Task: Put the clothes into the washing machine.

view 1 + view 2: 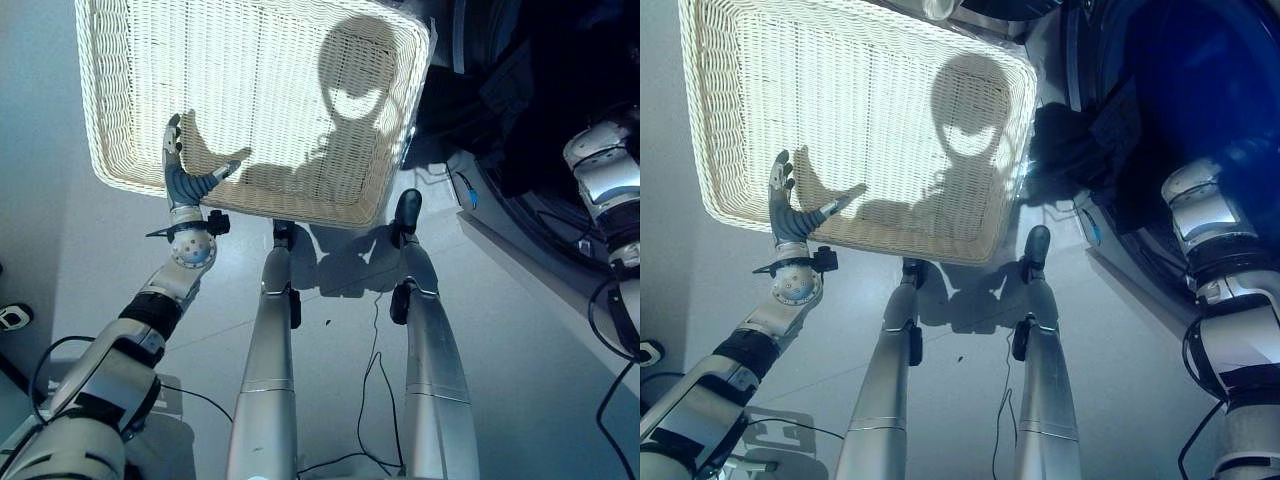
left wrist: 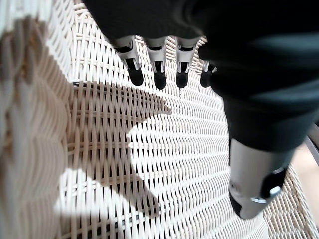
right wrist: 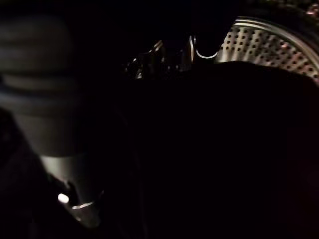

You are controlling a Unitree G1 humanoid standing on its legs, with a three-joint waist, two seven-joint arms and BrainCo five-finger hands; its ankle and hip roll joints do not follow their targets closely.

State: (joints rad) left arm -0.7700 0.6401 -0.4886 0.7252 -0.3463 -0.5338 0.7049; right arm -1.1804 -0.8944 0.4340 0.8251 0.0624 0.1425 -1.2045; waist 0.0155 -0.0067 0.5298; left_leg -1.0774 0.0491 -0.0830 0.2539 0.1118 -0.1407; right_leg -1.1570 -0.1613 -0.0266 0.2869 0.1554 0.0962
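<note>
My left hand (image 1: 183, 172) hung over the near rim of the white wicker basket (image 1: 150, 60), fingers (image 2: 158, 74) straight and spread, thumb (image 2: 254, 189) held apart from them; it was released and grasped nothing. In the left wrist view the woven basket floor (image 2: 149, 164) lay just beyond the fingertips, lit, with the hand's own outline cast across it; I could not tell whether the tips touched the weave. The basket stood on the grey floor (image 1: 1120, 350) directly ahead of that hand, its far wall well apart from it.

My right arm (image 1: 1215, 240) reached away from the basket into the dark opening of the washing machine (image 1: 1200, 90), which stood just beside the basket on the side of my right hand. In the right wrist view the thumb (image 3: 75, 199) of the right hand (image 3: 55, 144) showed against darkness, with the perforated steel drum (image 3: 269, 45) curving past the hand at the far side; the fingers were lost in shadow, so I could not tell whether that hand was clenched, released or grasping cloth.

Dark clothes (image 1: 1120, 120) lay bunched at the machine's opening, between the basket's corner and my right forearm; their full extent was too dark to make out.
</note>
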